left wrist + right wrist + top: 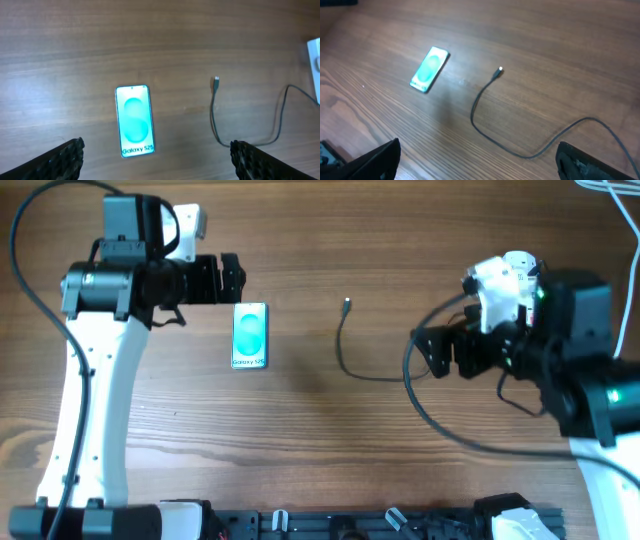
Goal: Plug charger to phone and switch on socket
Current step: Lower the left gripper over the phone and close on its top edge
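Note:
The phone [250,336] lies flat on the wooden table, teal screen up, with its "Galaxy" strip toward the near edge. It also shows in the left wrist view [133,120] and the right wrist view [429,69]. The charger cable [343,350] lies to its right, metal tip [347,304] pointing away, about a phone's length from the phone. It runs right under the right arm. The socket shows as a white body [497,280] partly hidden by the right arm, and as a white edge [314,60]. My left gripper [232,278] is open above the phone's far end. My right gripper [432,352] is open, right of the cable.
A thick white cord [622,215] runs off at the far right corner. Thick black arm cables [440,420] loop at the far left [30,270] and below the right gripper. A black rail [330,525] lines the near edge.

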You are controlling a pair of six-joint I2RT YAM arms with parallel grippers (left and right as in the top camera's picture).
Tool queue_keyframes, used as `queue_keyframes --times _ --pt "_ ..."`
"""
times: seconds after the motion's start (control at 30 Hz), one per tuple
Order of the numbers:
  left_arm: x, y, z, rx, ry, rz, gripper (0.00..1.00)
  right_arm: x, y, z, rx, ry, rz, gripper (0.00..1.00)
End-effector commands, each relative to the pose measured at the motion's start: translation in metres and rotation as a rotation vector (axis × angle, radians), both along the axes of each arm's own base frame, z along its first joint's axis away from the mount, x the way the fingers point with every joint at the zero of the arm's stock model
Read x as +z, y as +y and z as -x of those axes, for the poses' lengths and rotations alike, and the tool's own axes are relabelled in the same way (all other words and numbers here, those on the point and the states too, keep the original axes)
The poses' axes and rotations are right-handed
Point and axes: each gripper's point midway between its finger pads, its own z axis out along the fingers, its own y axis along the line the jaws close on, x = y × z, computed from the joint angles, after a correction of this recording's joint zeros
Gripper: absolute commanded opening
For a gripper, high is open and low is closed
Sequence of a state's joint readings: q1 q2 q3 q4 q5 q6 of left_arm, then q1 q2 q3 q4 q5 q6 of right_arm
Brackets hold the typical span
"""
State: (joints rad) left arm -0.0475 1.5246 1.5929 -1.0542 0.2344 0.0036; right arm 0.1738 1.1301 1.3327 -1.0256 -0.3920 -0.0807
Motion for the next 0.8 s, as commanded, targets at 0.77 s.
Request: queue_keyframes --times 0.77 --pt "-0.186 -0.017 -0.021 -0.060 0.465 -0.205 0.92 -0.042 0.022 -0.030 -0.030 0.241 -0.117 1.00"
